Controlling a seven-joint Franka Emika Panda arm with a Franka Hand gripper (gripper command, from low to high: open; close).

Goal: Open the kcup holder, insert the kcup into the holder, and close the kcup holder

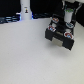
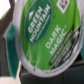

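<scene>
A black, boxy kcup holder (image 1: 59, 36) sits on a pale white tabletop (image 1: 27, 57) toward the exterior view's right. The robot's gripper (image 1: 66, 21) hangs directly above it (jaws shut on the kcup). The robot arm's white base stands well apart, toward the left.

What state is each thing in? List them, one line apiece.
tool: shut on the kcup, above the kcup holder.
kcup: held in the tool, its printed lid facing the wrist camera, not yet in the holder.
kcup holder: standing on the table; too blurred to tell if open or shut.
robot arm's white base: upright.
</scene>
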